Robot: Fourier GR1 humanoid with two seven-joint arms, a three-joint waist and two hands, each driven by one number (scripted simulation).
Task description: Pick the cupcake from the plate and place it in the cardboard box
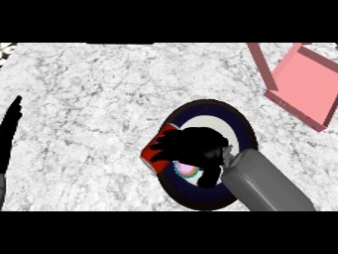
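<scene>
1. Head view: marble counter (91, 99), white with grey veining, fills the frame.
2. Plate (234, 121) sits at about 5 o'clock from centre: dark outer rim, pale ring, dark middle. A red patch shows at its 9 o'clock edge, partly under the fingers; what it is cannot be told.
3. Right hand (193, 146) lies over the plate's middle, the grey forearm coming in from 5 o'clock. Fingers are bent downward and spread toward 9 o'clock, curled over something beneath them.
4. Cupcake (187, 171): only a small sliver shows just below the palm, at the hand's 6 o'clock side, pink top with a teal edge. It is on the plate, inside the rim. The fingers arch over it; whether they press on it is hidden by the hand itself.
5. Cardboard box (307, 84) lies at 2 o'clock, pink, open, tilted on the diagonal, flap up toward 12 o'clock. Well apart from the plate.
6. Left hand (2, 136) rests at the 9 o'clock edge, fingers straight, pointing to 12 o'clock, holding nothing.
</scene>
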